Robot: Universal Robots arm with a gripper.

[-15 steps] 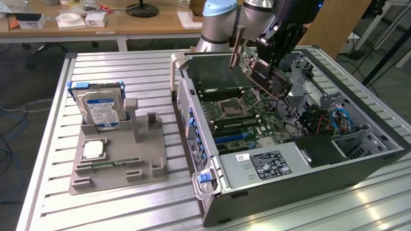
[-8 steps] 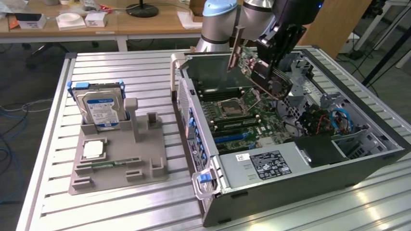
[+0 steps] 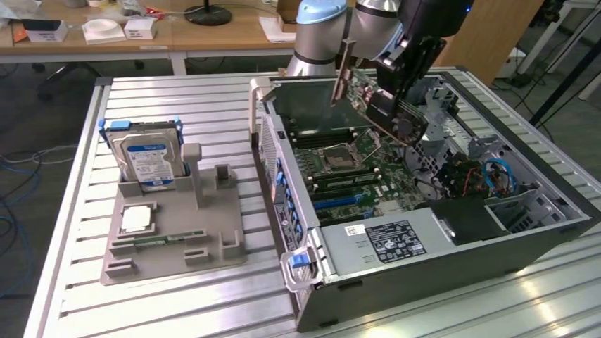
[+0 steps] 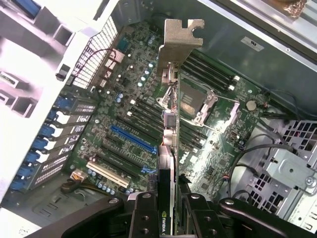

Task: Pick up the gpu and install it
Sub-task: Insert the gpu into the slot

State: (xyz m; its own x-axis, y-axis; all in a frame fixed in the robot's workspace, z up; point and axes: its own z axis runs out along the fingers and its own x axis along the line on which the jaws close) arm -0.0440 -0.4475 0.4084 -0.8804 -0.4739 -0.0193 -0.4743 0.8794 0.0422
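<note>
Jaws clamped on the gpu (image 3: 373,105), which hangs tilted above the motherboard (image 3: 350,176) inside the open computer case (image 3: 451,282), upper centre of the exterior view

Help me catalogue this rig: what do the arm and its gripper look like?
The arm is a rounded silver-grey tube with a light blue joint cap. The gripper is black, and its fingers are flat, blocky pieces dotted with round screw holes.

Bright overhead light, glare on table (image 3: 540,296), drive bay (image 4: 29,74) washed out
</note>
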